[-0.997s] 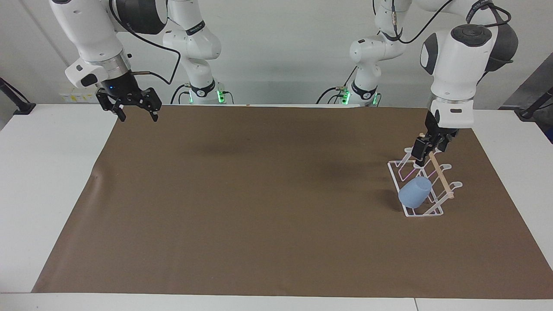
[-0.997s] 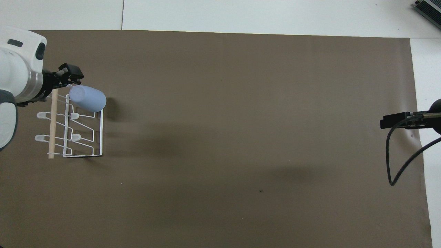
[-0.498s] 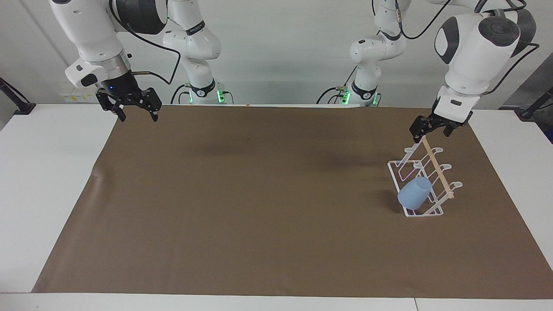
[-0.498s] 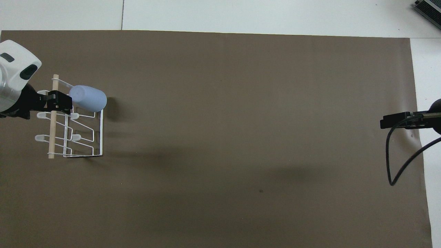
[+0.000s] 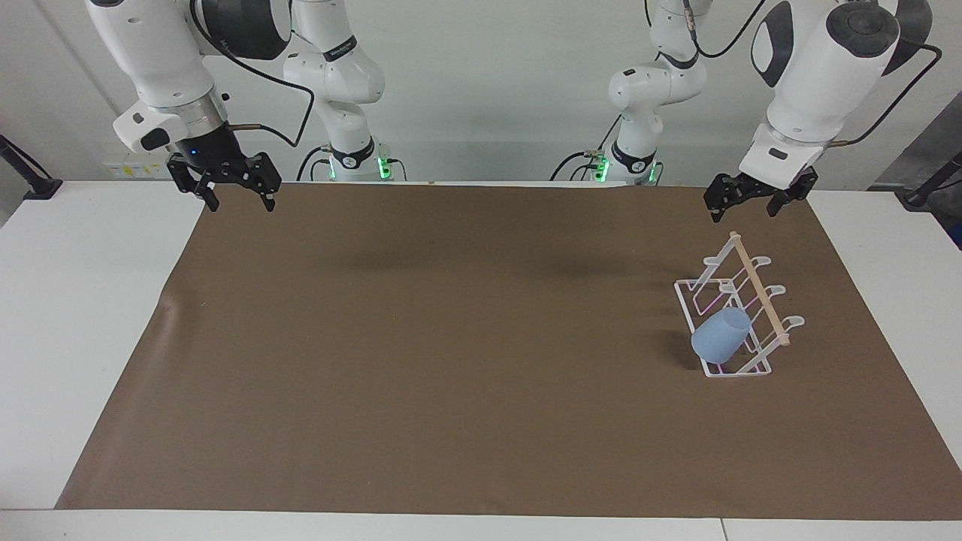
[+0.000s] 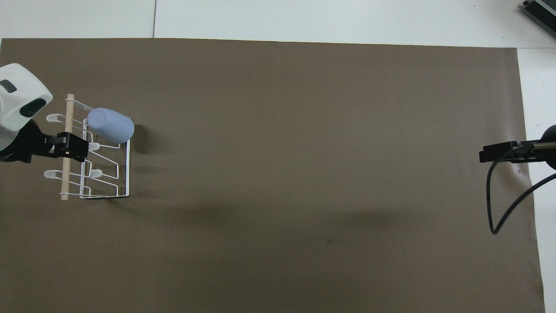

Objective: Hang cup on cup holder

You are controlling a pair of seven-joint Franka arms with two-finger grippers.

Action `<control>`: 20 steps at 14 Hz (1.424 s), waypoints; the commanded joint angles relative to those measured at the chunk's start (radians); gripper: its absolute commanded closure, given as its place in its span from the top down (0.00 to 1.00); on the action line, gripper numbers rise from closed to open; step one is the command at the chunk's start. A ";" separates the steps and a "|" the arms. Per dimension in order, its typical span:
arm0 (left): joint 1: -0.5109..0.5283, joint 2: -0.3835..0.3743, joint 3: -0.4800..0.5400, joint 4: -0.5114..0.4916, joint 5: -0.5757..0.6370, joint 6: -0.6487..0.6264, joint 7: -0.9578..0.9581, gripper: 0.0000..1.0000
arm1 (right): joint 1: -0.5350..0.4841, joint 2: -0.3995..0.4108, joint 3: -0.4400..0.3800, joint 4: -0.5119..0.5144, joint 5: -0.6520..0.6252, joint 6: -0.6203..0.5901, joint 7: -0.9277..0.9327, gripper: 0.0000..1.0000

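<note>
The light-blue cup (image 5: 721,336) sits tilted and mouth-down over a slanted prong of the white wire cup holder (image 5: 760,293), at the holder's end farther from the robots. In the overhead view the cup (image 6: 110,125) shows its closed base upward on the holder (image 6: 128,174). My left gripper (image 5: 742,210) is open and empty, raised in the air above the holder's end nearer to the robots; it also shows in the overhead view (image 6: 71,145). My right gripper (image 5: 240,201) is open and empty and waits in the air at the right arm's end of the table.
A brown mat (image 5: 451,338) covers most of the white table (image 5: 83,300). The cup holder stands on the mat toward the left arm's end. The right arm's black cable (image 6: 495,208) hangs over the mat's edge.
My left gripper has stayed open above the cup holder and drawn back toward the robots. The cup stays on its prong. The right arm has not moved.
</note>
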 commanded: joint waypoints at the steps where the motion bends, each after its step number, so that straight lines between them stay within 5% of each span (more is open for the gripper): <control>1: 0.011 -0.012 0.006 0.002 -0.042 -0.018 0.018 1.00 | -0.014 -0.021 0.012 -0.018 -0.008 -0.003 -0.010 1.00; 10: -0.007 -0.012 0.016 0.022 -0.063 -0.040 0.096 1.00 | -0.016 -0.021 0.012 -0.018 -0.008 -0.003 -0.010 1.00; 15: -0.246 -0.009 0.222 0.043 -0.055 -0.050 0.097 1.00 | -0.014 -0.021 0.012 -0.018 -0.008 -0.003 -0.010 1.00; 20: -0.243 -0.009 0.253 0.049 -0.072 -0.055 0.103 1.00 | -0.014 -0.021 0.012 -0.018 -0.008 -0.003 -0.010 1.00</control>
